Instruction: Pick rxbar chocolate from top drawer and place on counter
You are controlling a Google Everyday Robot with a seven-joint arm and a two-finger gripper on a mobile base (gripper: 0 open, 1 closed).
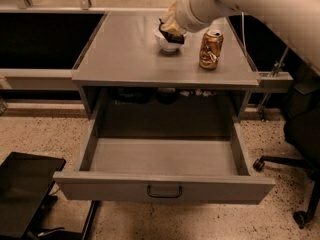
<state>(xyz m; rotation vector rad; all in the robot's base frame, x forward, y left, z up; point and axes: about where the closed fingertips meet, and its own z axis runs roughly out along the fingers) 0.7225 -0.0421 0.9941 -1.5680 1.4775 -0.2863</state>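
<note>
Grey counter (130,54), end effector (172,30) in front of bowl (168,45)

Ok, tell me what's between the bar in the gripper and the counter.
Only air: the gripper hangs in front of the white bowl with the dark bar in its jaws, so a straight drop lands on the counter in front of it. The can stands just right of it. Bare counter lies left and in front.

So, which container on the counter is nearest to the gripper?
The white bowl: the gripper hovers in front of it, while the copper can stands apart beside it.
</note>
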